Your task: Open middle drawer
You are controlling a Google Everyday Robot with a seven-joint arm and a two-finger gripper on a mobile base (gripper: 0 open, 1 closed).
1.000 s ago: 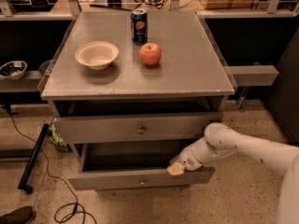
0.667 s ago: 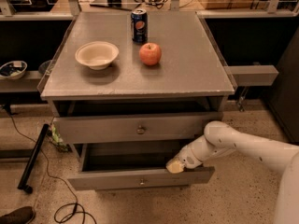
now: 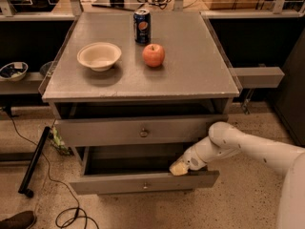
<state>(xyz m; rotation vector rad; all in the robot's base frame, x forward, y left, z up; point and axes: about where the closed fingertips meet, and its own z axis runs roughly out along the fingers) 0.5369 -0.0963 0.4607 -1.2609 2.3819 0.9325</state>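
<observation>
1. Little is moving in the camera view since the earlier frames: the gripper (image 3: 178, 168) is creeping a touch up and left along the same edge, and the middle drawer (image 3: 109, 185) is sitting about as far out as it was.
2. Camera view, task thing: the middle drawer is the lower of the two fronts showing. It is standing well out from the cabinet, with its dark inside showing behind the panel. Its knob (image 3: 144, 185) is sitting at the panel's centre, untouched.
3. Camera view, gripper: it is resting at the top edge of that panel, right of the knob and about midway to the right end. The white arm (image 3: 248, 149) is reaching in from the right. Whether it is clamping the edge or only hooking behind it, I cannot tell.
4. Key relation: the panel's long axis is running left to right, so the pull is going square to it, out from the cabinet. The contact is lying off-centre, so I judge the drawer may be skewing on its runners.
5. Above, the upper drawer (image 3: 95, 131) is also standing slightly out. On the table (image 3: 190, 75), a bowl (image 3: 99, 56), an apple (image 3: 153, 55) and a can (image 3: 141, 20) are sitting well apart from the work.
</observation>
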